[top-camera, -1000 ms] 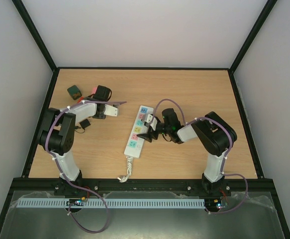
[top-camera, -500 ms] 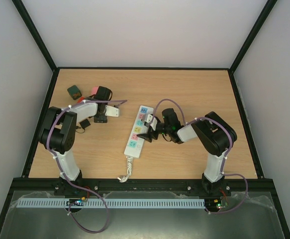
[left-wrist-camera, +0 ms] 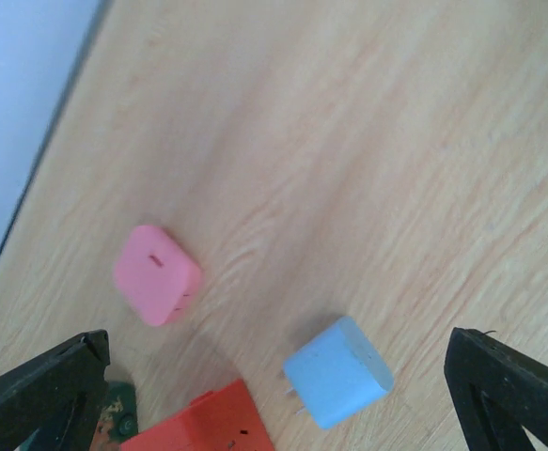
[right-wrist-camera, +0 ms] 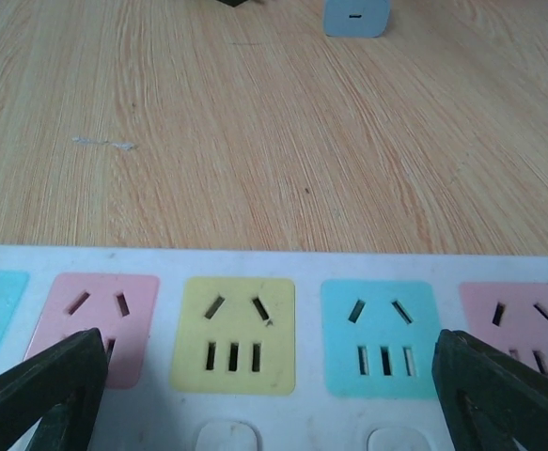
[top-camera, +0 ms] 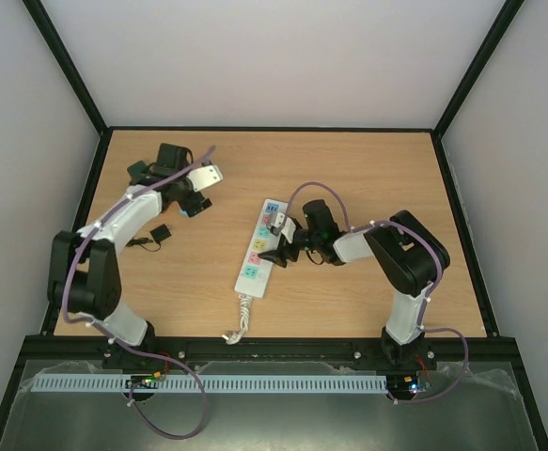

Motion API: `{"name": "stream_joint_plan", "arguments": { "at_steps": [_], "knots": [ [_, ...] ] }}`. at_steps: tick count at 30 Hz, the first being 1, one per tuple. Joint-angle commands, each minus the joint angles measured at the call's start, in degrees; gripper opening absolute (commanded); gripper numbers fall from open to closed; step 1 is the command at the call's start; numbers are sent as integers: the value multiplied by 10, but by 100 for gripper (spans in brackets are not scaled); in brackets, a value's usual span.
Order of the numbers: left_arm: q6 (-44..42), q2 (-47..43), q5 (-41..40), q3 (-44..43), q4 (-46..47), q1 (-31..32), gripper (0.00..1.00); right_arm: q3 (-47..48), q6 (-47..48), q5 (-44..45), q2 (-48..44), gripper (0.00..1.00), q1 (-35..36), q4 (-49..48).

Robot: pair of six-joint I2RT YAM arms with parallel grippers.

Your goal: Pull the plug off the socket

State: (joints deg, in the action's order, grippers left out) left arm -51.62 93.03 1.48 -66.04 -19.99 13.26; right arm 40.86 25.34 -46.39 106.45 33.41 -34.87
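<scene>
The socket (top-camera: 260,248) is a long white power strip lying mid-table, with its pastel outlet faces (right-wrist-camera: 233,335) filling the bottom of the right wrist view. Every outlet shown there is bare. My right gripper (right-wrist-camera: 259,376) is open just above the strip, its fingers (right-wrist-camera: 39,395) straddling the yellow and blue faces. A light-blue plug (left-wrist-camera: 337,371) lies loose on the wood with its prongs free, far left of the strip. My left gripper (left-wrist-camera: 275,352) hangs open over it, touching nothing.
A pink cube (left-wrist-camera: 157,274), a red block (left-wrist-camera: 208,423) and a green item (left-wrist-camera: 118,418) lie by the blue plug. A small black adapter (top-camera: 161,232) with a thin cord sits nearby. The strip's coiled cord (top-camera: 241,319) runs toward the near edge. The black frame rail (top-camera: 86,202) borders the left.
My left arm has stretched out toward the back left and its jaws have opened wide. The right gripper has stayed over the strip, nearly still.
</scene>
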Motion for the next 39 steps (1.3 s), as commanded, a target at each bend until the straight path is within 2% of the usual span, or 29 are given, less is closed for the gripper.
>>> {"name": "stream_joint_plan", "arguments": {
  "at_steps": [1,8,21,30,39],
  "knots": [
    [142,-70,112,15,35,-37,100,37,17,-7,-28,93,5,111],
    [206,-134,178,58,65,-87,100,106,41,-25,-65,93,15,262],
    [250,-190,211,96,93,-122,100,220,81,84,-79,92,138,481],
    [252,-192,223,101,93,-125,100,286,87,176,-35,92,231,548],
    [252,-193,225,103,94,-126,100,317,107,215,13,92,259,594]
  ]
}}
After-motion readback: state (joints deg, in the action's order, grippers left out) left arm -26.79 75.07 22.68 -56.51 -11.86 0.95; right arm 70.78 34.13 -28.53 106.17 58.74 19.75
